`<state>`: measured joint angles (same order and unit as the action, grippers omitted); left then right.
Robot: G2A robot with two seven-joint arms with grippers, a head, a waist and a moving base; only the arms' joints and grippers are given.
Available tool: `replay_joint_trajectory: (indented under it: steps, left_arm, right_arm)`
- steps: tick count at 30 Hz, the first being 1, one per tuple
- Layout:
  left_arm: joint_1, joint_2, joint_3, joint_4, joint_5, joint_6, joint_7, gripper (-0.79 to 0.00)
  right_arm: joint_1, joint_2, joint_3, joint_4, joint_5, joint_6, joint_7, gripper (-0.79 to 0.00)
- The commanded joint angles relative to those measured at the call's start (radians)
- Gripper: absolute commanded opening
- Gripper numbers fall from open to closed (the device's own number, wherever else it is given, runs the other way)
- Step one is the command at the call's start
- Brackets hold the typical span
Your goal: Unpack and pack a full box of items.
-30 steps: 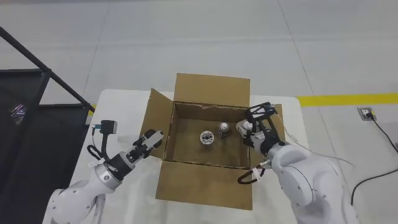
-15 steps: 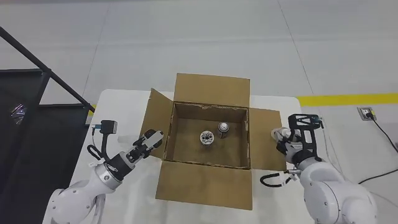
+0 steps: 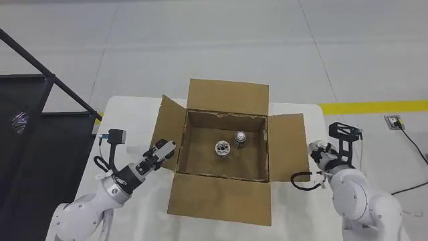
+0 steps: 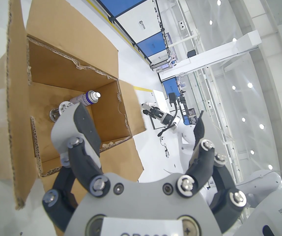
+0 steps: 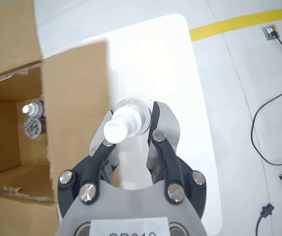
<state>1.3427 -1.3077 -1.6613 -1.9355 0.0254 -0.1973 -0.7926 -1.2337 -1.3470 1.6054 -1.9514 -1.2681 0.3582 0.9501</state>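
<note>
An open cardboard box (image 3: 227, 197) stands in the middle of the white table (image 3: 130, 117), all flaps folded out. On its floor stand a purple spray can (image 3: 240, 138) (image 4: 88, 98) (image 5: 33, 109) and a round grey-capped item (image 3: 223, 148) (image 4: 57, 110) (image 5: 33, 126). My right gripper (image 3: 319, 154) (image 5: 131, 119) hangs over the table just past the box's right flap, shut on a clear bottle with a white cap (image 3: 314, 150) (image 5: 125, 124). My left gripper (image 3: 164, 150) (image 4: 139, 120) is open beside the box's left flap, holding nothing.
A bare strip of table (image 5: 170, 79) lies right of the box. On the floor to the right are a wall socket (image 3: 393, 122) and a black cable (image 5: 266, 114). A dark framed structure (image 3: 27, 127) stands left of the table.
My right gripper has carried the white-capped bottle from above the box's right side out past the right flap. The left arm has kept still.
</note>
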Motion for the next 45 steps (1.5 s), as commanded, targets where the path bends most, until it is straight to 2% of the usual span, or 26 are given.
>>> replay_joint_trajectory:
  steps: [1, 5, 9, 16, 19, 21, 22, 23, 24, 25, 32, 37, 41, 45]
  left_arm:
    - [0.0, 0.0, 0.0, 0.0, 0.0, 0.0, 0.0, 0.0]
    - [0.0, 0.0, 0.0, 0.0, 0.0, 0.0, 0.0, 0.0]
    - [0.0, 0.0, 0.0, 0.0, 0.0, 0.0, 0.0, 0.0]
    - [0.0, 0.0, 0.0, 0.0, 0.0, 0.0, 0.0, 0.0]
    - [0.0, 0.0, 0.0, 0.0, 0.0, 0.0, 0.0, 0.0]
    - [0.0, 0.0, 0.0, 0.0, 0.0, 0.0, 0.0, 0.0]
    - [0.0, 0.0, 0.0, 0.0, 0.0, 0.0, 0.0, 0.0]
    - [0.0, 0.0, 0.0, 0.0, 0.0, 0.0, 0.0, 0.0]
    - [0.0, 0.0, 0.0, 0.0, 0.0, 0.0, 0.0, 0.0]
    - [0.0, 0.0, 0.0, 0.0, 0.0, 0.0, 0.0, 0.0]
    - [0.0, 0.0, 0.0, 0.0, 0.0, 0.0, 0.0, 0.0]
    - [0.0, 0.0, 0.0, 0.0, 0.0, 0.0, 0.0, 0.0]
    - [0.0, 0.0, 0.0, 0.0, 0.0, 0.0, 0.0, 0.0]
    - [0.0, 0.0, 0.0, 0.0, 0.0, 0.0, 0.0, 0.0]
  right_arm:
    - [0.019, 0.001, 0.009, 0.059, -0.03, 0.021, -0.015, -0.785]
    - [0.071, 0.002, 0.008, 0.169, -0.036, 0.016, -0.039, -0.785]
    - [0.12, 0.005, 0.013, 0.291, -0.001, -0.042, -0.064, -0.785]
    - [0.161, 0.009, 0.007, 0.398, 0.011, -0.094, -0.067, -0.785]
    - [0.168, 0.01, 0.002, 0.419, 0.017, -0.107, -0.068, -0.659]
    - [0.169, 0.011, 0.0, 0.428, 0.022, -0.112, -0.07, -0.529]
    - [0.17, 0.011, -0.002, 0.435, 0.025, -0.113, -0.072, -0.431]
    - [0.17, 0.011, -0.002, 0.437, 0.025, -0.114, -0.073, -0.296]
    - [0.171, 0.012, -0.003, 0.44, 0.027, -0.115, -0.074, -0.114]
    - [0.171, 0.012, -0.004, 0.442, 0.03, -0.116, -0.076, 0.0]
    - [0.144, 0.015, 0.017, 0.362, 0.015, -0.062, -0.123, 0.0]
    - [0.084, 0.012, 0.032, 0.142, -0.032, 0.061, -0.175, 0.0]
    - [0.055, 0.011, 0.007, -0.02, -0.002, 0.012, -0.207, 0.0]
    - [0.089, 0.008, -0.094, -0.082, -0.029, -0.051, -0.2, 0.0]
